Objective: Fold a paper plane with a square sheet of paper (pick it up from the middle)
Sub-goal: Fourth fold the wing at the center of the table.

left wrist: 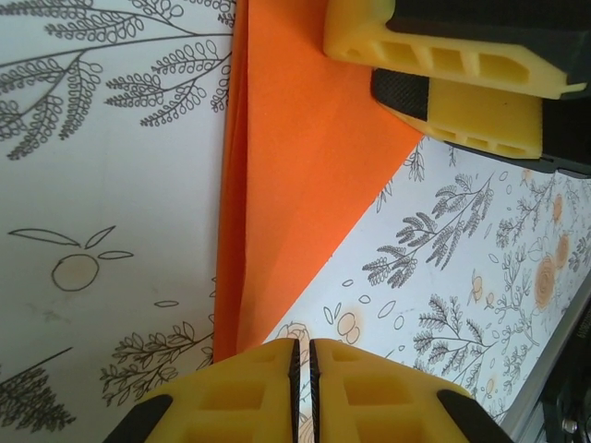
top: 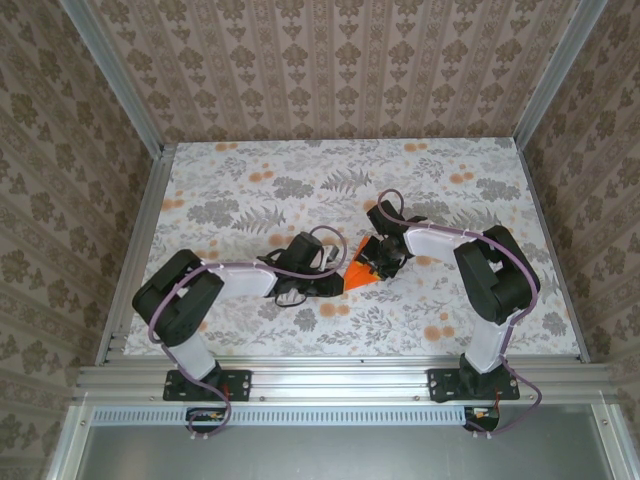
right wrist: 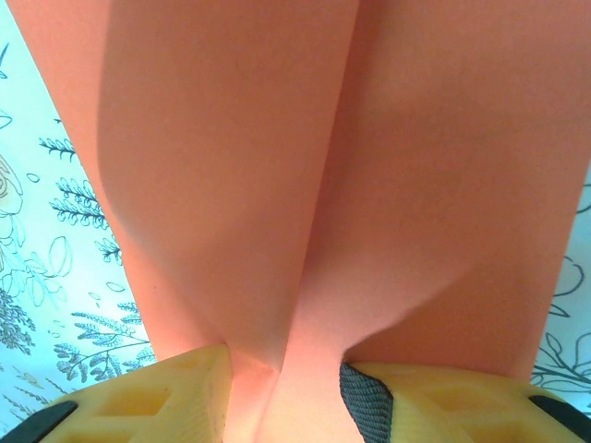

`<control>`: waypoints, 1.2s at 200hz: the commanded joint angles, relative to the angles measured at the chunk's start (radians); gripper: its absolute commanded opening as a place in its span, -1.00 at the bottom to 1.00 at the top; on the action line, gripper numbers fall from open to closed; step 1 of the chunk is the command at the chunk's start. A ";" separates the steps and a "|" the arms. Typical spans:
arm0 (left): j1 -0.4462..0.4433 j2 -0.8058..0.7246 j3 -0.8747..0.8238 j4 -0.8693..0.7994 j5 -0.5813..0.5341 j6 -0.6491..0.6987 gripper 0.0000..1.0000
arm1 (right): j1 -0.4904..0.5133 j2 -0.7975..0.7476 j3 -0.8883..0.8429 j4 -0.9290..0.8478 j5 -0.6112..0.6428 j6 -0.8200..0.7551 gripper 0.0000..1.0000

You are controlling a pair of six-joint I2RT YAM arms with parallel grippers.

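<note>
The orange sheet of paper lies folded into a pointed triangle on the flowered tablecloth between my two arms. In the left wrist view the paper is flat, with a long crease near its left edge. Its tip runs under my left gripper, which is shut with only cloth showing in the slit. My left gripper sits at the paper's left. My right gripper is over the paper's far right part. Its fingers rest on the sheet. In the right wrist view the right gripper stands open astride a crease in the paper.
The tablecloth spreads free behind and to both sides of the arms. An aluminium rail runs along the near edge, and the same rail shows at the lower right of the left wrist view. Patterned walls enclose the table.
</note>
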 commanded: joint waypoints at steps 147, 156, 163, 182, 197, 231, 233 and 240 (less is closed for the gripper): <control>0.025 -0.046 -0.047 0.136 0.055 -0.072 -0.69 | -0.013 0.233 -0.144 -0.141 0.261 -0.011 -0.08; 0.025 -0.049 -0.036 0.145 0.051 -0.077 -0.68 | -0.013 0.232 -0.145 -0.141 0.263 -0.011 -0.07; 0.025 -0.045 -0.023 0.141 0.044 -0.076 -0.68 | -0.013 0.233 -0.144 -0.141 0.264 -0.011 -0.08; 0.025 -0.008 0.008 0.145 0.036 -0.077 -0.70 | -0.013 0.234 -0.144 -0.141 0.264 -0.012 -0.08; 0.022 0.032 0.030 0.156 0.041 -0.084 -0.73 | -0.012 0.233 -0.144 -0.140 0.262 -0.011 -0.08; 0.020 0.096 0.066 0.139 0.024 -0.087 -0.78 | -0.013 0.232 -0.146 -0.139 0.261 -0.012 -0.08; 0.021 0.098 0.065 0.139 0.022 -0.086 -0.78 | -0.013 0.231 -0.146 -0.140 0.261 -0.012 -0.08; 0.021 0.105 0.070 0.139 0.015 -0.088 -0.78 | -0.013 0.231 -0.147 -0.139 0.261 -0.012 -0.08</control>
